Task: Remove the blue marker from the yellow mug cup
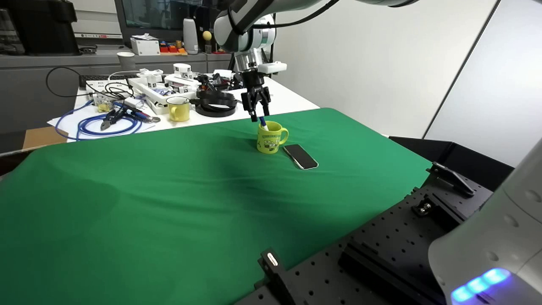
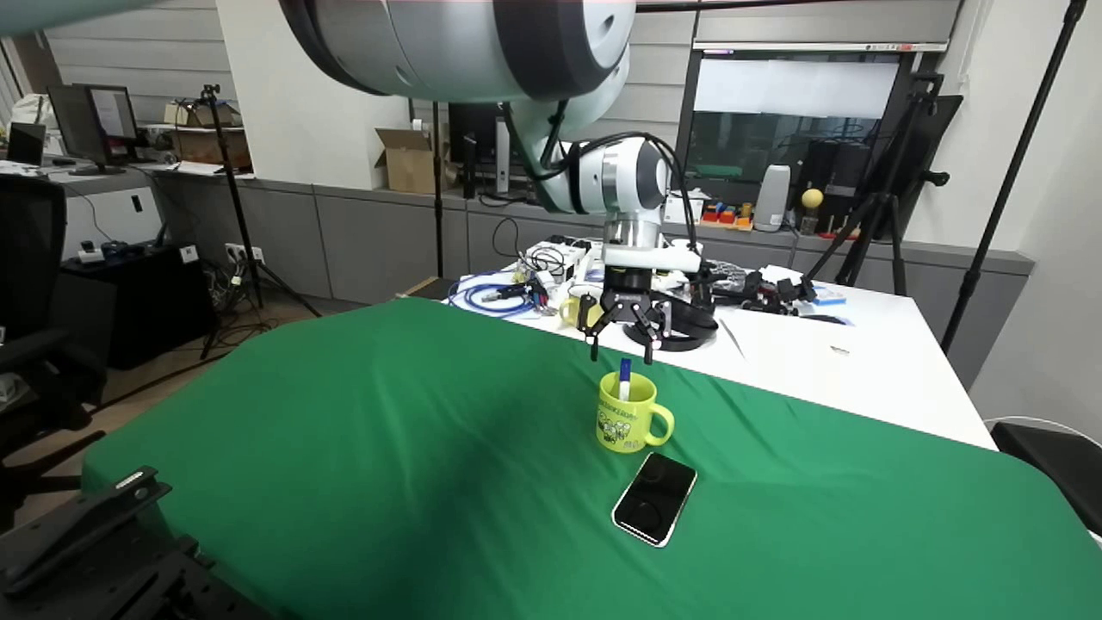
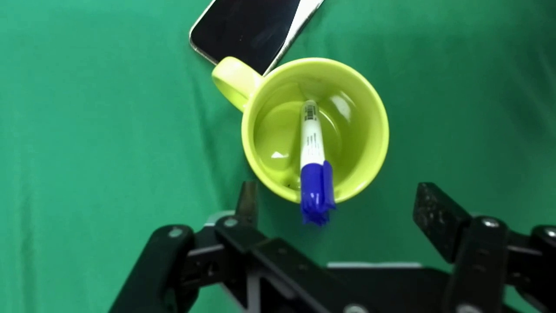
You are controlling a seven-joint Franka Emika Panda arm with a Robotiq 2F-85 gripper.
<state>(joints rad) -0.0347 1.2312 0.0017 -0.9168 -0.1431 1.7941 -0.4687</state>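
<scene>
The yellow mug cup (image 1: 267,142) stands upright on the green cloth, its handle to the right in both exterior views (image 2: 620,428). It also shows from above in the wrist view (image 3: 382,130). The blue marker (image 3: 312,152) leans inside it, white body down and blue cap sticking out past the rim. The cap end shows in both exterior views (image 1: 263,123) (image 2: 624,377). My gripper (image 1: 260,116) is open and empty, pointing down just above the cap (image 2: 621,355). In the wrist view its fingers (image 3: 338,191) are wide apart, with the cap between them, nearer the left finger.
A dark phone (image 2: 656,498) lies on the green cloth (image 1: 169,190) close beside the mug, by its handle (image 3: 247,30). Behind, a white table holds another yellow mug (image 1: 178,110), blue cable (image 1: 106,126), pliers and black straps (image 1: 215,103).
</scene>
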